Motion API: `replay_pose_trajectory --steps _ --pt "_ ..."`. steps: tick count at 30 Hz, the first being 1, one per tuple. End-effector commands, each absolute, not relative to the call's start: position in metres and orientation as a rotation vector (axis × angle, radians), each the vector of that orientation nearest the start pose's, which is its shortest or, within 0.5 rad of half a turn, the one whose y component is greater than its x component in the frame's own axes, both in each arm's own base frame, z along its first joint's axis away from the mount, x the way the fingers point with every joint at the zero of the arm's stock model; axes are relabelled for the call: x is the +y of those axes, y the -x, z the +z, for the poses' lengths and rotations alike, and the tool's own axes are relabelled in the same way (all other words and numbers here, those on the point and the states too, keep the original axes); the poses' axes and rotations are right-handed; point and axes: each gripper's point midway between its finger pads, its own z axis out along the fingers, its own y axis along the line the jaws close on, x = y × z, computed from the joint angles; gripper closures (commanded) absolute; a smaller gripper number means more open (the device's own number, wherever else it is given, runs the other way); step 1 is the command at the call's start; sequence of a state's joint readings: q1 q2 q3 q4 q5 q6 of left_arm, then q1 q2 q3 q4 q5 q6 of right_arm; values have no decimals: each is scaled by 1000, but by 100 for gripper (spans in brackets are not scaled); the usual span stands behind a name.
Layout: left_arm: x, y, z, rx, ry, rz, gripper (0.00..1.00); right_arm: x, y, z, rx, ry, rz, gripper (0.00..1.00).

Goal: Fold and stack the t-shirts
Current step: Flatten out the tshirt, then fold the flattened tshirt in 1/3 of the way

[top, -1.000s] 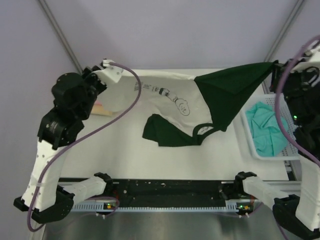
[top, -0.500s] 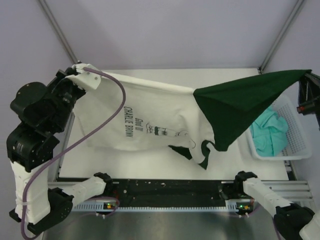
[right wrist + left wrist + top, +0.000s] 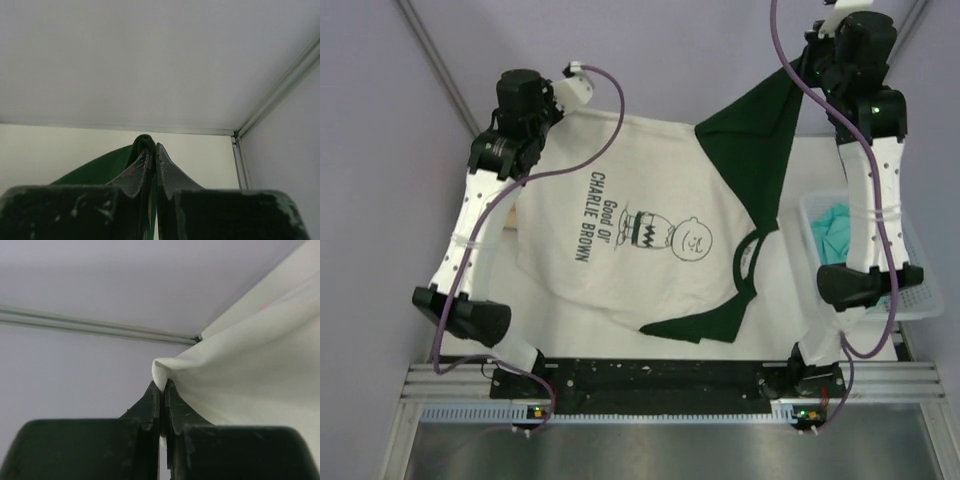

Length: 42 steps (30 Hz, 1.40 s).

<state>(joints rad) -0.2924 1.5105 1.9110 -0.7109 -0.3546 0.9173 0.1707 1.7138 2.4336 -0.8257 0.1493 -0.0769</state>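
The white t-shirt with dark green sleeves and black "Good ol' Charlie Brown" print hangs spread between both arms, print facing up. My left gripper is shut on its white hem corner, at the far left. My right gripper is shut on a dark green part, raised at the far right. The shirt's lower edge and green sleeve lie near the table's front. A teal t-shirt lies in the basket.
A white mesh basket stands at the right edge of the table. The black rail with the arm bases runs along the near edge. Purple cables loop from both arms.
Both arms have swung down and toward the far side, carrying the shirt. The shirt has opened out flat, with the whole print now showing.
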Motion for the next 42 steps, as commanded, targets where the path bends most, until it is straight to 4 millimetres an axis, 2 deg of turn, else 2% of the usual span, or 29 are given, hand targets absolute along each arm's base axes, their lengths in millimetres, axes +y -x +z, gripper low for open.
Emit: replay_pose_trajectory --steps 1,3,5,7,9,11,14,16,18,19,20,21,22,23,24,25,26,29,31,33,34,37,39,40,42 --pt "-13 -457 540 1466 -557 843 100 4 -440 605 1363 -137 -29 100" --pt "-8 -461 569 1406 -485 856 100 -9 -423 637 1250 -184 -16 100" --pt "-9 -458 589 1349 -468 854 100 -22 -395 669 1148 -207 -27 100" --pt "-12 -456 597 1304 -485 869 100 -34 -363 693 1068 -224 -59 100" --pt "-12 -456 596 1293 -505 910 100 -45 -341 702 1039 -225 -115 100" --pt "-16 -459 580 1336 -559 897 100 -39 -335 692 1082 -143 -148 100" --pt "-22 -457 548 1381 -647 868 100 -21 -339 637 1268 18 -148 100" --pt "-31 -452 511 1413 -751 821 100 -15 -339 576 1458 100 -152 100" --pt "-40 -439 472 1434 -874 767 100 -3 -326 517 1614 224 -132 100" --pt "-45 -430 453 1437 -945 739 100 8 -314 487 1680 329 -102 100" --pt "-48 -423 425 1463 -1016 716 100 20 -295 457 1726 443 -68 100" --pt "-50 -415 398 1492 -1081 691 100 44 -282 417 1775 583 7 100" --pt "-50 -408 372 1527 -1146 670 100 58 -266 389 1770 716 19 100" --pt "-49 -399 340 1583 -1215 642 100 74 -253 341 1818 852 64 100" --pt "-46 -391 315 1627 -1260 622 100 80 -237 319 1829 932 85 100" --pt "-44 -381 275 1698 -1327 591 100 83 -223 293 1875 977 111 100" --pt "-43 -369 246 1747 -1390 556 100 83 -211 266 1937 1002 128 100" --pt "-41 -328 168 1867 -1575 431 100 98 -157 202 2058 1229 250 100" --pt "-40 -299 130 1915 -1686 343 100 88 -127 164 2229 1334 251 100" --pt "-35 -275 103 1970 -1752 286 100 77 -96 137 2387 1456 247 100" --pt "-34 -263 93 2002 -1777 248 100 73 -84 133 2434 1511 249 100" --pt "-34 -228 75 2075 -1855 113 100 58 -67 145 2515 1575 217 100" --pt "-35 -210 71 2114 -1883 30 100 45 -64 157 2543 1606 138 100" --pt "-35 -204 71 2131 -1884 7 100 43 -65 161 2533 1622 116 100" --pt "-33 -198 72 2157 -1873 -6 100 57 -72 174 2421 1661 164 100"
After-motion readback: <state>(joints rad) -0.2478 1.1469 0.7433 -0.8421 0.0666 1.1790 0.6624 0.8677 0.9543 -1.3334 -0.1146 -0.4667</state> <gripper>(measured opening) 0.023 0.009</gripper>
